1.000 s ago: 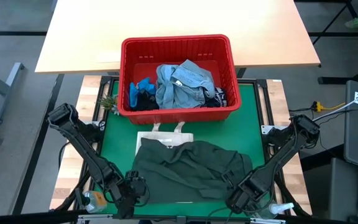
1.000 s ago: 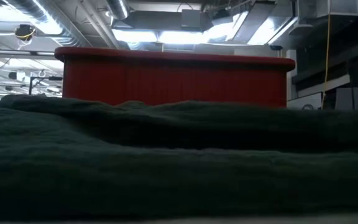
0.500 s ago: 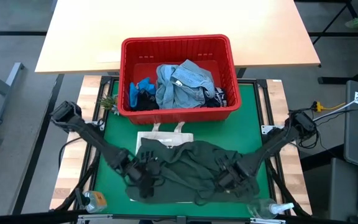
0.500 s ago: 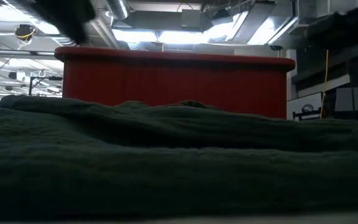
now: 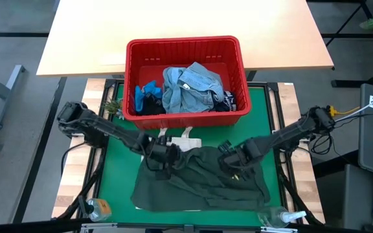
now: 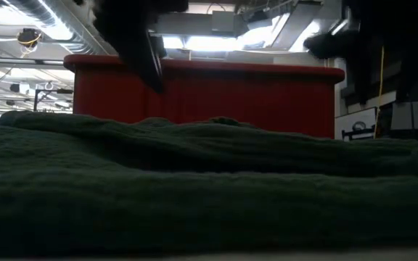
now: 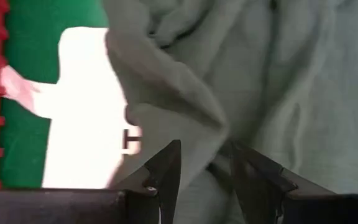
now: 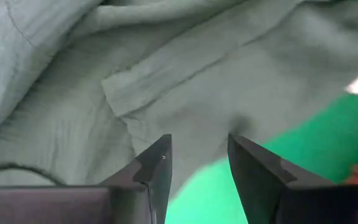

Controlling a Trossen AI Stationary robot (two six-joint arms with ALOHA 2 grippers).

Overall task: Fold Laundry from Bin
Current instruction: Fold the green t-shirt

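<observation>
Both tools over the dark green garment (image 5: 199, 181), on the surface in front of the bin (image 5: 185, 48)

Nearest the camera, the garment's near hem lies flat; farther in, the left tool (image 5: 162, 157) and right tool (image 5: 233, 162) stand parted over its far edge, nothing between their fingers, unclenched. A second ago they sat at the near hem. The folded cloth could slide back, or the tote bag (image 5: 173, 143) underneath get pinched. Remaining laundry (image 5: 190, 87) fills the bin beyond.
</observation>
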